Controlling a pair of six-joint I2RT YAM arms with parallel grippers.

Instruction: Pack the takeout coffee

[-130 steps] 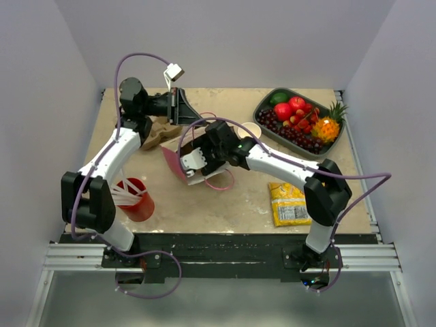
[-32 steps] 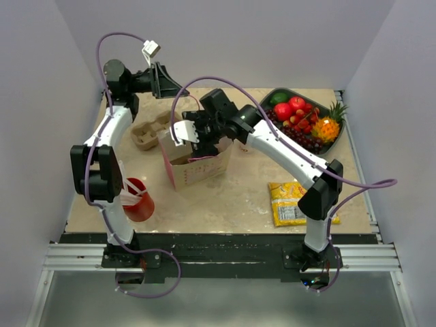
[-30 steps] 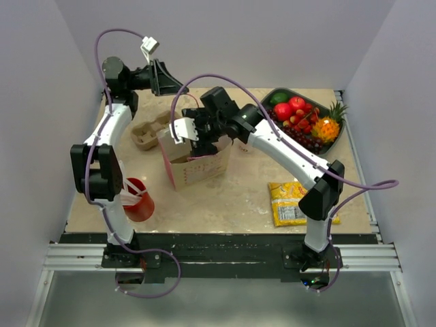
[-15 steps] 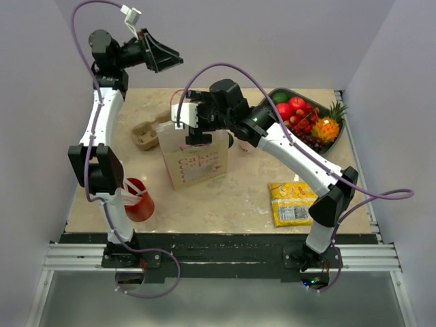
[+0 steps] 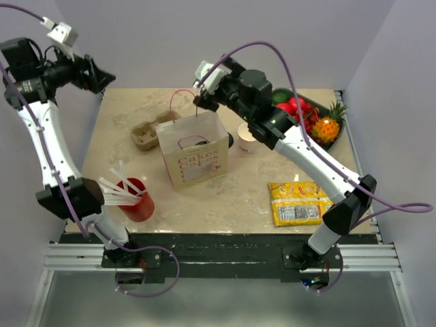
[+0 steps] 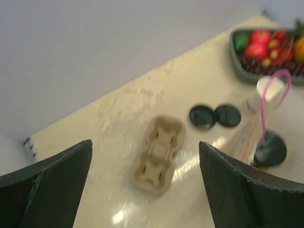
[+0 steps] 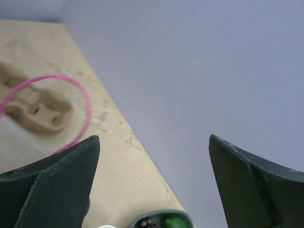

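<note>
Up above the surface [image 5: 238, 197], spread wide and gripping nothing on both sides: right jaws [image 7: 154, 137] high over the bag's [image 5: 193, 155] back edge, left jaws [image 6: 145, 143] well off to the far left. Down inside the bag, upright with long axis vertical: coffee [image 5: 231, 142]. Likely nearer the right jaws, below and to their near side.
</note>
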